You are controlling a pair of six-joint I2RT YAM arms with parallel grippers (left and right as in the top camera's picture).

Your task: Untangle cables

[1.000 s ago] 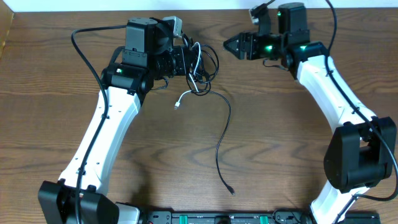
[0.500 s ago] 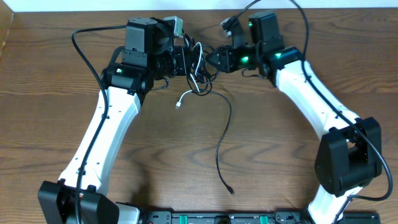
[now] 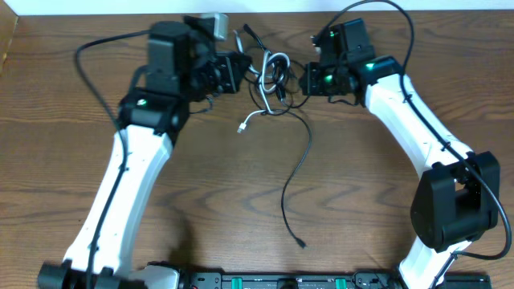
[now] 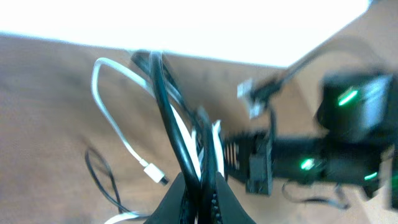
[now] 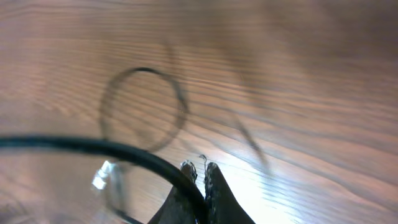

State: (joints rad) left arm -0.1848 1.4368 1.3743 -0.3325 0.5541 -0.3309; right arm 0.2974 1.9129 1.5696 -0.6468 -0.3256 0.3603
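1. Table (image 3: 72, 160): the cable tangle (image 3: 271, 72) sits near the far edge, between both grippers and about equally near each.
2. Black cable (image 3: 299, 164): its long axis trails toward the near edge.
3. Left gripper (image 3: 239, 72): jaws pressed together, pinching the tangle's strands.
4. Right gripper (image 3: 305, 79): jaws pressed together on the black cable.
5. White cable (image 3: 250, 120): its tail ends just below the tangle.
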